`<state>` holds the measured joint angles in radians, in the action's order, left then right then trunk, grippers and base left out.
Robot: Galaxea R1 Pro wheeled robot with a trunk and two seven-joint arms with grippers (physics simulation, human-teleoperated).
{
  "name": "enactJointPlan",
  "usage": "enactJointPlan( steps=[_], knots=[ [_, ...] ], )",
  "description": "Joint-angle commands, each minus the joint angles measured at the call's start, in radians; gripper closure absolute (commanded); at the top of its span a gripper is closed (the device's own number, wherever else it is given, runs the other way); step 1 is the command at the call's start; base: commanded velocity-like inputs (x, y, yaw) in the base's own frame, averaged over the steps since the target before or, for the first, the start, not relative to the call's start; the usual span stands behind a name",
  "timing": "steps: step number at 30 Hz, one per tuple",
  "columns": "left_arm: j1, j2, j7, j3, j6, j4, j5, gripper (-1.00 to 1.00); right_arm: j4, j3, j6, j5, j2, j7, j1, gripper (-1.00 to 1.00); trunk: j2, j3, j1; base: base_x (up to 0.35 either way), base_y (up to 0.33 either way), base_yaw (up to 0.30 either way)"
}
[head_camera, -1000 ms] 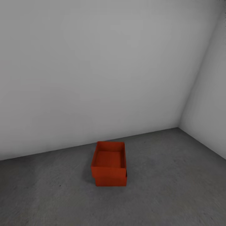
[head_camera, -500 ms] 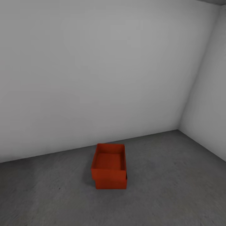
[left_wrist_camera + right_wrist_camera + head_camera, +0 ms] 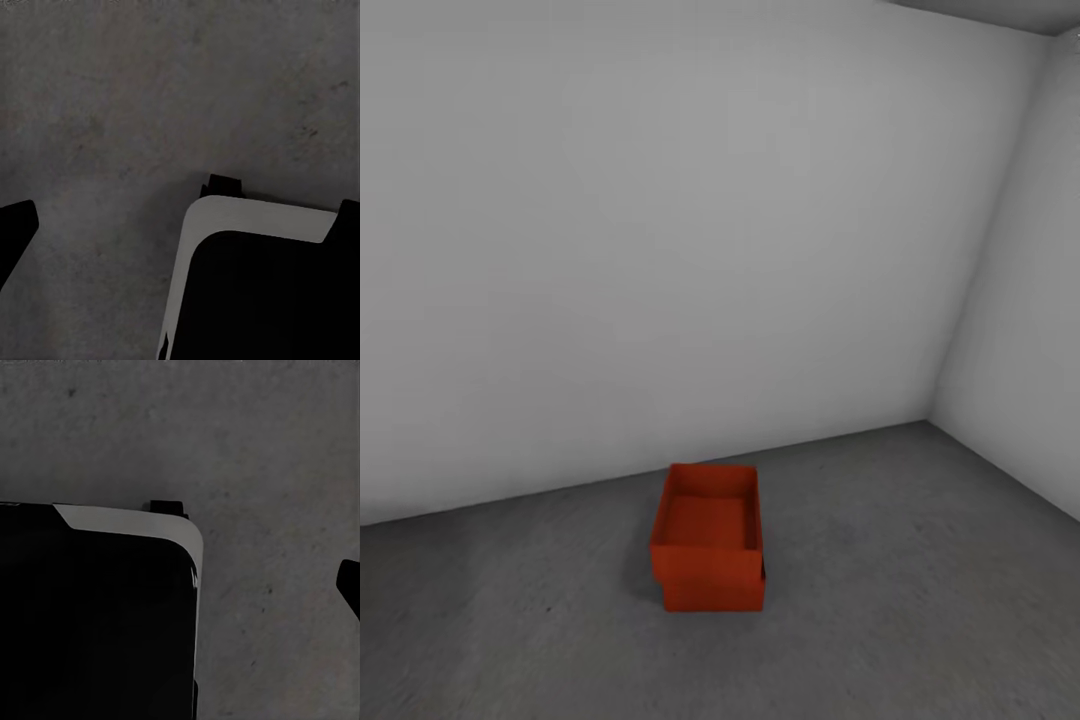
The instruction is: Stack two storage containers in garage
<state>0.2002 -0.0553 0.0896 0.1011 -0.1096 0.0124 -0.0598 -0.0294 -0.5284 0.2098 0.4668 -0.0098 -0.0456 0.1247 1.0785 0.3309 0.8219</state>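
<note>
Two orange-red storage containers stand stacked on the grey concrete floor of the garage, close to the back wall. The upper container sits open side up on the lower container, slightly askew and overhanging to the left. Nothing touches the stack. In the left wrist view my left gripper hangs open over bare concrete, one dark fingertip at the frame's edge. My right gripper also looks open, with one fingertip showing. Nothing is held in either.
Plain pale grey walls meet in a corner at the back right. Part of my own white-edged black base lies under each wrist camera. Concrete stretches wide on both sides of the stack.
The whole head view has shifted slightly, so the stack and the wall's foot sit a little lower in the picture. The containers themselves have not moved.
</note>
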Motion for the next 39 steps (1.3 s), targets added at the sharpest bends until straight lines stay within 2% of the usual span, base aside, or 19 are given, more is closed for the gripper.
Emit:
enactJointPlan(
  steps=[1, 39],
  knots=[
    [0.001, 0.000, -0.001, 0.005, -0.004, -0.001, -0.006, -1.00, -0.003, -0.009, 0.005, 0.007, 0.002, 0.000, 0.001, -1.00, 0.001, -0.001, 0.000, 0.000, 0.000, 0.000],
    [0.001, 0.000, -0.001, 0.005, -0.004, -0.001, -0.006, -1.00, -0.003, -0.010, 0.006, 0.007, 0.005, -0.002, 0.001, -1.00, 0.001, -0.063, 0.000, 0.000, 0.000, 0.000]
  ],
)
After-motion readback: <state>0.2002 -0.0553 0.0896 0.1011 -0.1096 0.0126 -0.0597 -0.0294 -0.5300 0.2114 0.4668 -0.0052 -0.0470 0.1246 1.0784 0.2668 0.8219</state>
